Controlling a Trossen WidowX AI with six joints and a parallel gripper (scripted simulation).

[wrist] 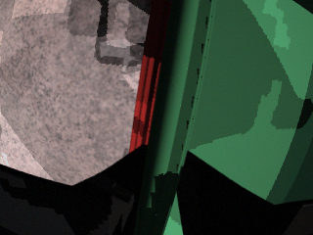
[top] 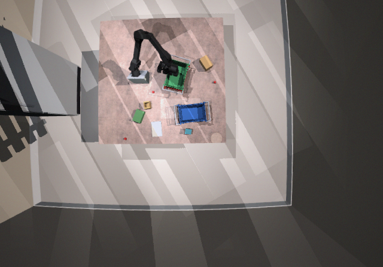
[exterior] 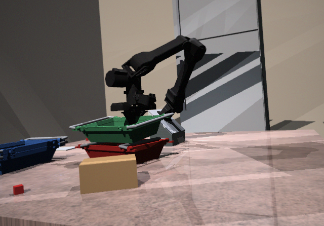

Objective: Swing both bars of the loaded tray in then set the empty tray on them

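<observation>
The blue tray, a large thing standing apart from the stack, lies at about five o'clock from the green tray in the top view. The green tray, the empty one by its bare inside, sits over the red tray, at about three o'clock from the arm's foot. In the exterior view a grey bar shows between the two, so the swinging-in of bars looks done, though the far one is hard to make out and the load is hidden. The gripper is clamped on the green tray's side wall, at its ten o'clock in the top view. The step in hand seems to be the final setting-down. Next calls for checking that the green tray bears level on both bars, then parting the fingers and rising straight up; a sideways tug could slide it off a bar. Smaller still, a tan block stands at about two o'clock from the green tray, and a red cube at about three.
</observation>
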